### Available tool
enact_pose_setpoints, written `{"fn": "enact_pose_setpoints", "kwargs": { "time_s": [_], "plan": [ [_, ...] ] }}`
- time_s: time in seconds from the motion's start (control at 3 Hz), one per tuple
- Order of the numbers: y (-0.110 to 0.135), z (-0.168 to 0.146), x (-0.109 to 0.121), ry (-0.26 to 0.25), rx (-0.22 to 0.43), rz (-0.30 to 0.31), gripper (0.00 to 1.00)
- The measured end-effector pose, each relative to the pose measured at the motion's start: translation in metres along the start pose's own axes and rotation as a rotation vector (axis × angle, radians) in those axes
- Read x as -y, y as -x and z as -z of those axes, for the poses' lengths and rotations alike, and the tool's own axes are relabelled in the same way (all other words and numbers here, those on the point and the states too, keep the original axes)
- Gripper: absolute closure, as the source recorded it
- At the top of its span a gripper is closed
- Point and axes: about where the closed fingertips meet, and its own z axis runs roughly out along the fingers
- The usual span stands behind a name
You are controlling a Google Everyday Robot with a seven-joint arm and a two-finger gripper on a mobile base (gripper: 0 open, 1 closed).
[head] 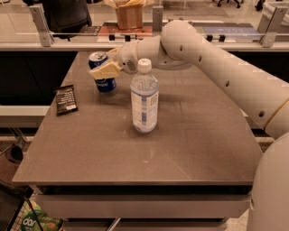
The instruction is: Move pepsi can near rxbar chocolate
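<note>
The pepsi can (104, 84), blue with a silver top, is at the back left of the table, slightly tilted. My gripper (101, 68) is shut on it, with one tan finger (106, 70) lying across its front. The can's base is at or just above the table top. The rxbar chocolate (66, 99), a flat dark wrapper, lies near the table's left edge, to the left of the can and a little nearer the front. The arm reaches in from the right.
A clear water bottle (144, 97) with a white cap stands upright mid-table, right of the can and just in front of my wrist. The brown table (189, 135) ends at its left edge just beyond the bar. A counter with a paper bag (129, 13) runs behind.
</note>
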Motion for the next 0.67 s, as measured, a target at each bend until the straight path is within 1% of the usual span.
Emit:
{"fn": "enact_pose_setpoints", "kwargs": {
  "time_s": [0.33, 0.67],
  "plan": [
    [-0.001, -0.011, -0.011, 0.036, 0.015, -0.006, 1.0],
    [0.002, -0.022, -0.021, 0.072, 0.046, -0.008, 1.0]
  ]
}}
